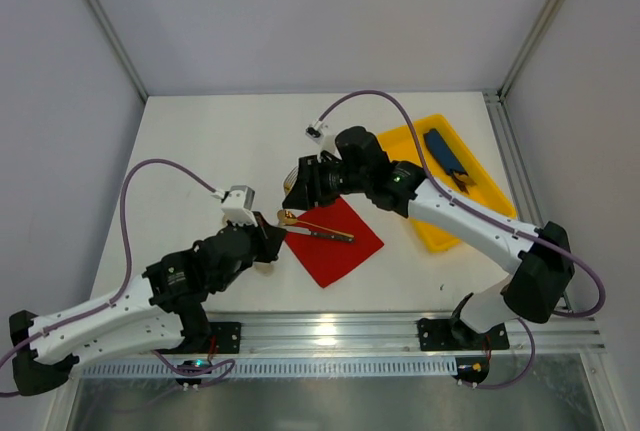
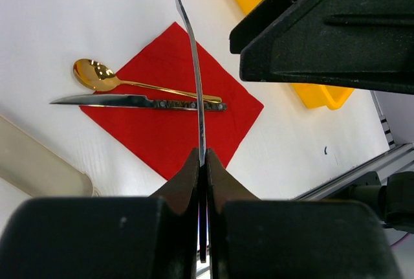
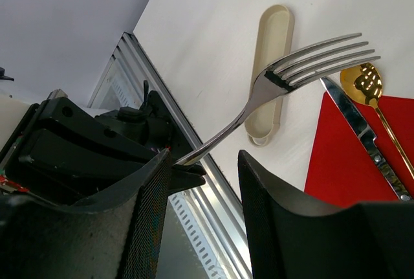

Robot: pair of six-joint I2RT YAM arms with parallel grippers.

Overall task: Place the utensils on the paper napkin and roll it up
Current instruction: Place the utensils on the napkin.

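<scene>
Overhead view far; wrist views close, both sharing napkin (image 2: 149, 130)

Bright colours on a white table (image 1: 220, 141)
The napkin (image 2: 174, 123) is plain red. The spoon (image 2: 90, 74) is shiny gold. The fork (image 3: 310, 65) is shiny silver. The knife (image 2: 123, 101) is silver too, but its handle is dark with small silver rivets on it. The tray (image 1: 445, 239) is yellow, and the oblong item (image 1: 445, 156) in it is dark blue. The sleeve (image 3: 275, 39) is pale beige. The cables (image 1: 150, 162) are purple. The arms (image 1: 100, 323) are white with black parts.
</scene>
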